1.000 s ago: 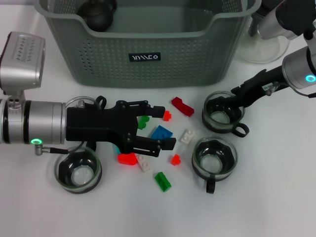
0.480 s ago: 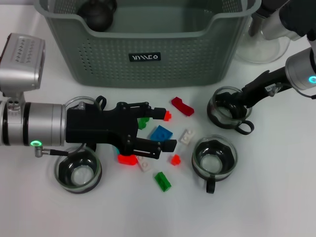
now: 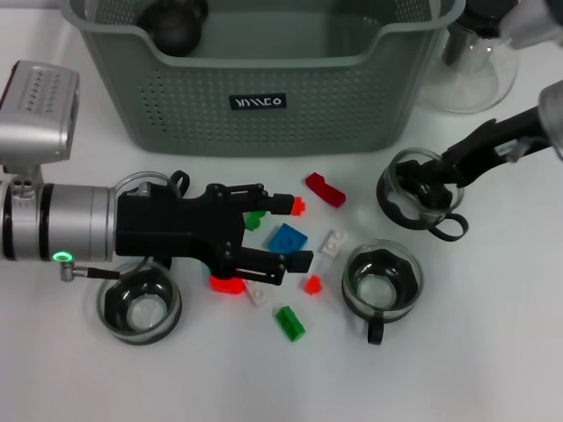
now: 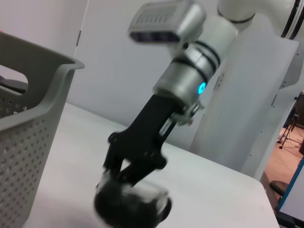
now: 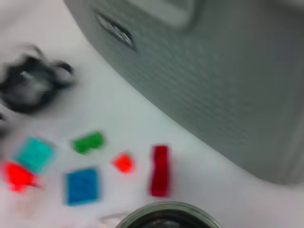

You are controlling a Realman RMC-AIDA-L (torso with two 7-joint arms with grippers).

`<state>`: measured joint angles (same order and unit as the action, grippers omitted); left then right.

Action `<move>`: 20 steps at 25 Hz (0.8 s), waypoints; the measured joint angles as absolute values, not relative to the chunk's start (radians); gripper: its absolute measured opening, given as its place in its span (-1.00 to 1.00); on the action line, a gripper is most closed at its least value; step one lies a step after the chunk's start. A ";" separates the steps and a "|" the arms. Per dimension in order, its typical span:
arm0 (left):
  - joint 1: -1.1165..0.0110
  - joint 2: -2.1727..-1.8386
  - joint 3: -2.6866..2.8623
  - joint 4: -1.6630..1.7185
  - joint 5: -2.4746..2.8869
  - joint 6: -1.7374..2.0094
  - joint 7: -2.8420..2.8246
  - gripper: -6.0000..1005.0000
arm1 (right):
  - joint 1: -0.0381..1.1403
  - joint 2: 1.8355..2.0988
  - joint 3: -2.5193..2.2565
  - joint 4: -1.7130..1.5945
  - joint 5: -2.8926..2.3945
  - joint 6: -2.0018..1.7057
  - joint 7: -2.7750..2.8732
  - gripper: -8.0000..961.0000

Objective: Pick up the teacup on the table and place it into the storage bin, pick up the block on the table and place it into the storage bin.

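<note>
1. Your right tool (image 3: 428, 186) is clenched on the rim of a teacup (image 3: 420, 195), just off the storage bin's (image 3: 264, 88) right front corner. The cup looks tilted; you cannot tell whether its base touches the worktop (image 3: 493, 334). The left wrist view shows the same grasp side-on: right tool (image 4: 124, 175) pinching the dark cup (image 4: 130, 202).
2. Your left tool (image 3: 295, 230) lies low over the scattered blocks with its fingers spread apart, grasping nothing. A blue block (image 3: 287, 237) sits between the two fingers, a small red block (image 3: 298, 207) just beside the upper fingertip, and a red block (image 3: 226, 283) partly under the lower finger.
3. The storage bin stands at the far side of the worktop, label facing you, with a dark round object (image 3: 173, 25) in its far-left corner.
4. Three more teacups rest on the worktop: one (image 3: 382, 279) in front of the held cup, and two at your left arm.
5. Loose blocks also in view: a dark red one (image 3: 325, 189), a white one (image 3: 332, 243), a small red one (image 3: 312, 284) and a green one (image 3: 289, 323).
6. A glass carafe (image 3: 466, 66) stands right of the bin.
</note>
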<state>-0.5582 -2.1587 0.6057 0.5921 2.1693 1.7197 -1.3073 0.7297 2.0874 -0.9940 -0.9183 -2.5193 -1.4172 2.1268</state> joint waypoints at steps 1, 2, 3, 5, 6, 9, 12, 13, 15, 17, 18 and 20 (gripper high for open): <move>-0.557 -2.159 0.606 0.592 2.171 1.720 -1.307 0.72 | 0.726 2.086 -0.968 -0.951 -2.508 -1.470 2.126 -0.85; -0.557 -2.159 0.606 0.592 2.171 1.720 -1.307 0.72 | 0.723 2.083 -0.941 -0.982 -2.495 -1.523 2.126 -0.85; -0.556 -2.158 0.606 0.592 2.172 1.721 -1.307 0.72 | 0.722 2.079 -0.916 -1.015 -2.474 -1.576 2.125 -0.85; -0.555 -2.158 0.606 0.592 2.174 1.724 -1.306 0.72 | 0.725 2.067 -0.866 -1.070 -2.418 -1.670 2.129 -0.85; -0.555 -2.158 0.606 0.592 2.174 1.728 -1.305 0.72 | 0.728 2.061 -0.849 -1.087 -2.392 -1.696 2.132 -0.85; -0.554 -2.158 0.606 0.592 2.175 1.734 -1.304 0.72 | 0.747 2.030 -0.789 -1.123 -2.258 -1.794 2.148 -0.85; -0.554 -2.160 0.606 0.592 2.174 1.736 -1.306 0.72 | 0.777 1.989 -0.751 -1.112 -2.098 -1.828 2.170 -0.85; -0.554 -2.161 0.606 0.592 2.174 1.736 -1.307 0.71 | 0.788 1.977 -0.744 -1.103 -2.054 -1.827 2.176 -0.85; -0.554 -2.161 0.606 0.592 2.171 1.736 -1.308 0.71 | 0.814 1.961 -0.736 -1.089 -2.000 -1.795 2.183 -0.85; -0.555 -2.161 0.605 0.592 2.169 1.737 -1.309 0.71 | 0.848 1.955 -0.737 -1.085 -1.991 -1.723 2.191 -0.85; -0.555 -2.161 0.605 0.592 2.168 1.737 -1.309 0.71 | 0.869 1.955 -0.744 -1.082 -2.006 -1.671 2.198 -0.85; -0.556 -2.162 0.604 0.592 2.168 1.737 -1.310 0.71 | 0.926 1.960 -0.773 -1.055 -2.077 -1.540 2.213 -0.85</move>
